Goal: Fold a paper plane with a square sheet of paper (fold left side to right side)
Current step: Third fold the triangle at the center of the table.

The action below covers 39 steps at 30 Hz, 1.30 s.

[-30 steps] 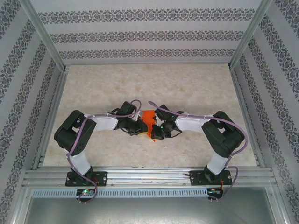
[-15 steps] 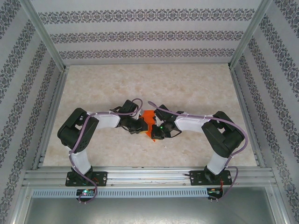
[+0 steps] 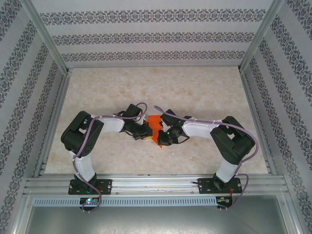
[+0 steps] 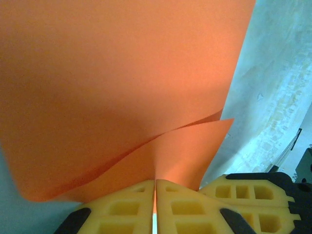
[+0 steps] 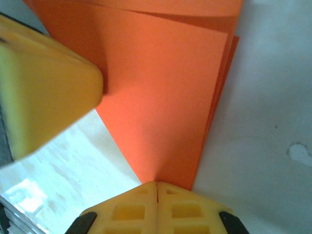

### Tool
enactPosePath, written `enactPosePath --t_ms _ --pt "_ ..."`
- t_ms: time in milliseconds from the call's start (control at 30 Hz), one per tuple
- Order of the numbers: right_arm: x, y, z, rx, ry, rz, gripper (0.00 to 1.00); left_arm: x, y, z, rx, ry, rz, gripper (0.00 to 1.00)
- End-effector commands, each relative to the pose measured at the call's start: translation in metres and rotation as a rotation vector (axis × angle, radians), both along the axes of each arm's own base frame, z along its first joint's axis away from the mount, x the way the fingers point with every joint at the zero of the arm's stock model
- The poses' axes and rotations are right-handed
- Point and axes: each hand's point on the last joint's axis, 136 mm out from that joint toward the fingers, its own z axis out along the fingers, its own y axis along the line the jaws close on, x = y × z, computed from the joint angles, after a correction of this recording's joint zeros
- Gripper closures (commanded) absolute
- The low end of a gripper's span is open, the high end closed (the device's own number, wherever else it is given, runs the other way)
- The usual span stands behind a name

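The square sheet of paper (image 3: pixel 155 126), bright orange-red, hangs folded into layers between both grippers at the table's middle. In the left wrist view the sheet (image 4: pixel 122 73) curves upward, and its lower edge is between the fingers of my left gripper (image 4: pixel 156 181), which is still slightly open. My right gripper (image 5: pixel 157 184) is shut on a lower corner of the layered sheet (image 5: pixel 165 87). One yellow finger (image 5: pixel 44 87) of the left gripper sits close beside that corner. From above, the left gripper (image 3: pixel 146 132) and the right gripper (image 3: pixel 161 138) nearly touch. The paper plane is out of view.
The beige mottled table (image 3: pixel 195 92) stretches well beyond the arms to the back and both sides. Patterned walls and aluminium posts (image 3: pixel 46 39) enclose it. A metal rail (image 3: pixel 156 185) carries the arm bases along the near edge.
The left arm has swung a little to the right, its gripper staying about as far from the right gripper. The right arm has stayed still.
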Motion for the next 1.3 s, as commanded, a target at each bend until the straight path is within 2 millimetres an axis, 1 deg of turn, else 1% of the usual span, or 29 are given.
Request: enactPosePath --t_ms 0,167,267,367,467,533,600,700,800,900,1000,1167,1267 --pt "-0.030 -0.050 -0.040 -0.254 0.103 -0.011 1.00 0.012 0.043 -0.028 0.129 0.014 0.081 0.89" --pt "-0.030 -0.050 -0.040 -0.255 0.106 -0.011 1.00 0.025 0.074 -0.029 0.198 0.010 0.103 0.89" --pt "-0.029 -0.050 -0.039 -0.253 0.100 -0.015 1.00 0.031 0.087 -0.028 0.197 0.015 0.130 0.89" --pt "-0.028 -0.049 -0.037 -0.249 0.096 -0.016 1.00 0.037 0.093 -0.020 0.203 -0.001 0.131 0.89" --pt "-0.028 -0.048 -0.037 -0.244 0.094 -0.015 1.00 0.042 0.091 -0.004 0.189 -0.040 0.122 0.89" --pt "-0.027 -0.047 -0.037 -0.242 0.092 -0.015 1.00 0.043 0.088 0.010 0.162 -0.083 0.122 0.88" --pt "-0.027 -0.046 -0.036 -0.237 0.089 -0.014 1.00 0.039 0.080 0.025 0.131 -0.126 0.102 0.88" --pt "-0.024 -0.045 -0.035 -0.230 0.084 -0.018 1.00 0.027 0.057 0.042 0.053 -0.161 0.044 0.87" --pt "-0.023 -0.044 -0.035 -0.229 0.081 -0.018 1.00 0.012 0.032 0.050 -0.018 -0.165 -0.020 0.90" --pt "-0.023 -0.044 -0.036 -0.229 0.082 -0.020 1.00 0.003 0.009 0.052 -0.045 -0.170 -0.076 0.91" --pt "-0.023 -0.043 -0.036 -0.225 0.083 -0.020 1.00 0.005 -0.004 0.049 -0.050 -0.173 -0.095 0.91" --pt "-0.023 -0.043 -0.036 -0.222 0.080 -0.020 1.00 0.012 -0.011 0.036 -0.045 -0.149 -0.101 0.91" --pt "-0.022 -0.042 -0.034 -0.219 0.076 -0.021 1.00 0.012 -0.010 0.026 -0.018 -0.134 -0.122 0.91"
